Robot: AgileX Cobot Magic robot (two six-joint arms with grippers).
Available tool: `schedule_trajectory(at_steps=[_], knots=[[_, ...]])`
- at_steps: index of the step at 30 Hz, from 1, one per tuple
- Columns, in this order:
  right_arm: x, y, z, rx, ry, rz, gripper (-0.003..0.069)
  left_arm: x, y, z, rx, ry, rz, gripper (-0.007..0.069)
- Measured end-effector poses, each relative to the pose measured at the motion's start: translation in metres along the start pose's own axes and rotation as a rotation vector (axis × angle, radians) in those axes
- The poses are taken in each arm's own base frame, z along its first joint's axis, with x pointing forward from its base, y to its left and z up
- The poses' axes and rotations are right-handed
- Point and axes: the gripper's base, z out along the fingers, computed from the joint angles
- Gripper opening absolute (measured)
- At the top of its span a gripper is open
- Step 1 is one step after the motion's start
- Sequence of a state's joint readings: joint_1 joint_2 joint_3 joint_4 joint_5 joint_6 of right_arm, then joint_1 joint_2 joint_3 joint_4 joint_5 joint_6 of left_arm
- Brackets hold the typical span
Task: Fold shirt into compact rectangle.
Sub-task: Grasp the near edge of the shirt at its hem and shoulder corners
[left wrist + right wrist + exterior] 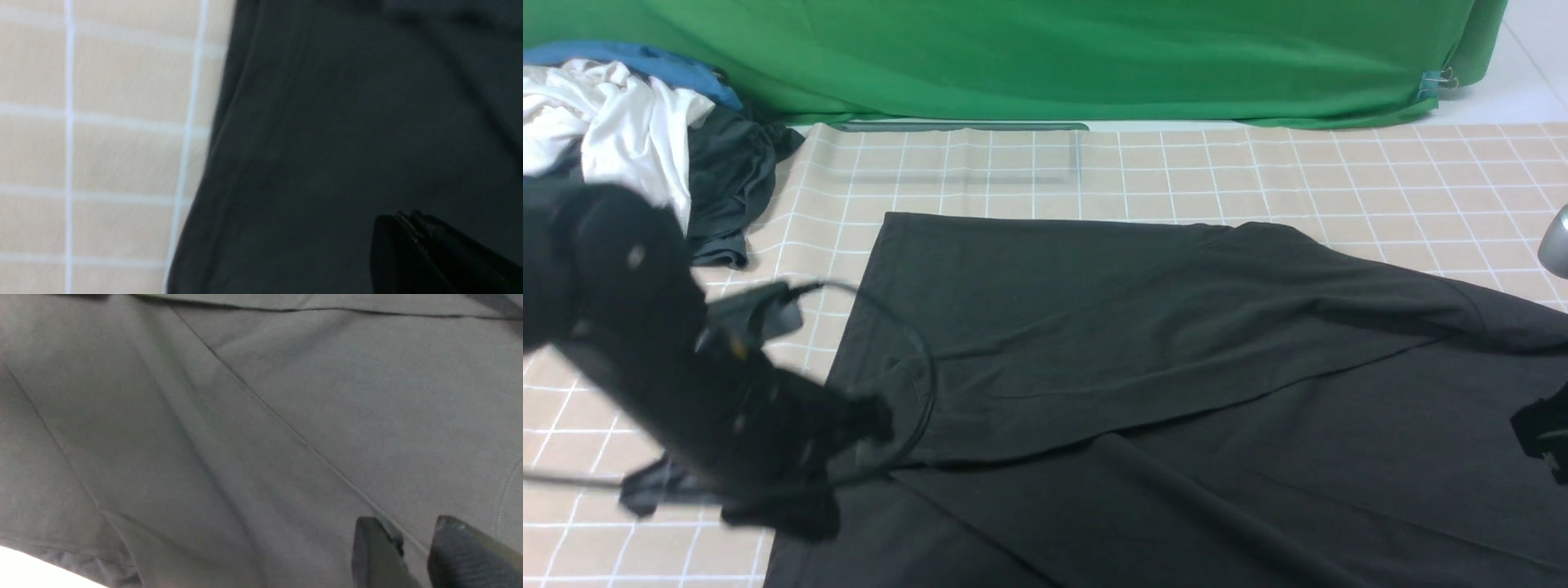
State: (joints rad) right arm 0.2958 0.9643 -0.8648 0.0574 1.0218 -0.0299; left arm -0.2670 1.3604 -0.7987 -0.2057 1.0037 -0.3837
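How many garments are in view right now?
4: black shirt spread centre-right; white garment, blue garment and dark grey garment heaped far left. More may lie hidden there.

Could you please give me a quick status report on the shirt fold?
Left gripper shut at shirt edge. Right gripper open above it. Shirt partly folded. Clothes pile far left, apart.

Read no text, label, brand, number or sign in any view; saw only plain dark fabric across the shirt, no lettering legible.
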Motion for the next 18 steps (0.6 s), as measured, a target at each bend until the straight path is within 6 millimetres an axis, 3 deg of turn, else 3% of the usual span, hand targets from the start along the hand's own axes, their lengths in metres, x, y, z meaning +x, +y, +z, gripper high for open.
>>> schedule_trajectory(at_steps=[3,9,13,18], knots=[[0.000,0.000,0.000,0.000,-0.002,0.000,0.0235,0.019,0.013,0.009,-0.026,0.030,-0.002,0.0014],[0.000,0.000,0.000,0.000,-0.002,0.002,0.0235,0.034,0.025,0.019,-0.072,0.079,-0.021,0.0060],[0.000,0.000,0.000,0.000,-0.003,0.016,0.0235,0.039,0.029,0.024,-0.094,0.102,-0.019,0.0143],[0.000,0.000,0.000,0.000,-0.004,0.035,0.0235,0.045,0.038,0.030,-0.145,0.126,0.001,0.0330]])
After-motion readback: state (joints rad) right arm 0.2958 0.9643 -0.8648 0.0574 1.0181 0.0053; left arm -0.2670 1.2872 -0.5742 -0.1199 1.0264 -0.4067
